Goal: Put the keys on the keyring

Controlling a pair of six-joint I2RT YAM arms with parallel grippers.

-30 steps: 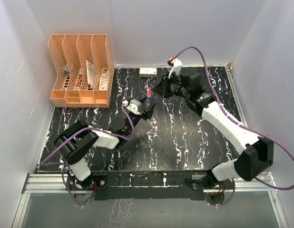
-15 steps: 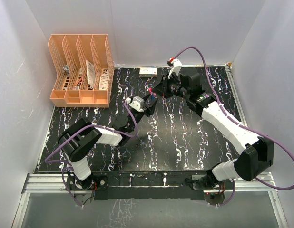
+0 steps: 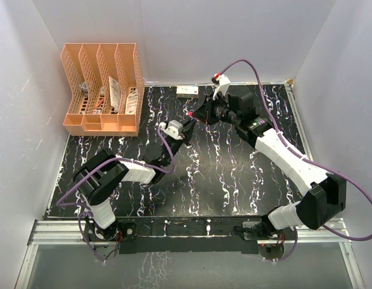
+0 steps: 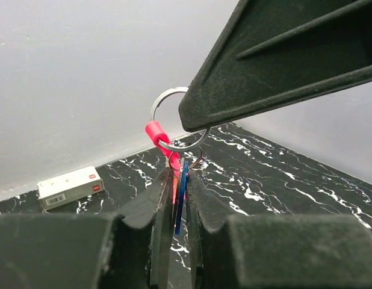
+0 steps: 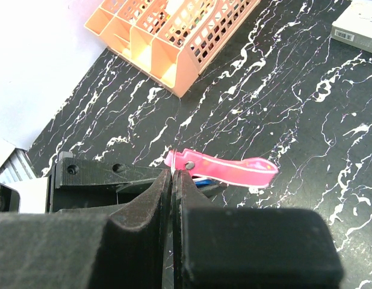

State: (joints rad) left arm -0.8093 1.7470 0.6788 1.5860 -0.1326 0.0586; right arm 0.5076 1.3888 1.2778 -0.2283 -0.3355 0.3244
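Observation:
Both grippers meet above the middle back of the table. My right gripper [image 3: 198, 114] [image 5: 174, 176] is shut on the thin metal ring of the keyring [image 4: 153, 130]. Its pink-red strap [image 5: 228, 169] sticks out to the right. My left gripper [image 3: 187, 124] [image 4: 179, 174] comes from below. Its jaws are pressed together on a blue key [image 4: 181, 194]. An edge of the blue key [image 5: 205, 179] peeks out under the strap in the right wrist view. The key appears to hang from a small ring.
An orange file organiser [image 3: 102, 84] [image 5: 174, 36] stands at the back left with papers in its slots. A small white box [image 3: 187, 91] [image 4: 68, 186] lies against the back wall. White walls close in the black marbled table [image 3: 234, 174].
The left gripper's jaws have closed on the blue key. Its wrist edged slightly up and back. The right arm has stayed still, holding the ring.

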